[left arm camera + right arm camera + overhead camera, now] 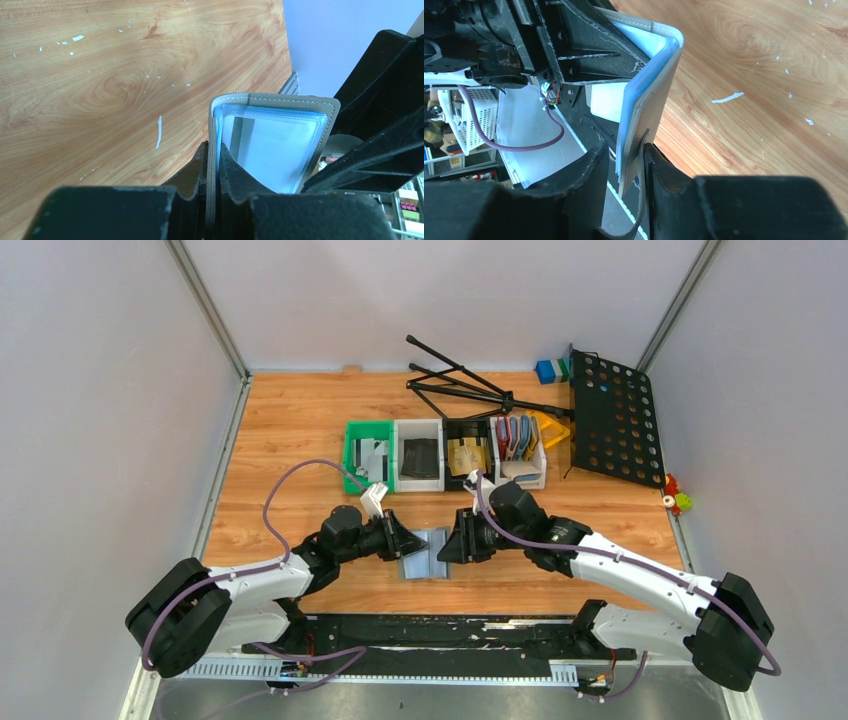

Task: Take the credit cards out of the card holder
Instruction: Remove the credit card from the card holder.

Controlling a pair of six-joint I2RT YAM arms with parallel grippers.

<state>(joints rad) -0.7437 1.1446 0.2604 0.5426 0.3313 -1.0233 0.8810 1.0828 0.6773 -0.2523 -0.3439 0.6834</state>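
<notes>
Grey-blue card holder (pixel 428 562) hangs open between the arms over the counter (pixel 290 430), left end effector (pixel 212 150) clamped narrow on one flap, right end effector (pixel 621 150) straddling the other, grip unclear, so that flap may slip out and fold shut.

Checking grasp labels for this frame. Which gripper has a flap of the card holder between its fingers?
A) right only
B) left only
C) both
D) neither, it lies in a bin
C: in its wrist view the left gripper pinches one flap of the card holder, and the right gripper has the other flap between its fingers.
</notes>
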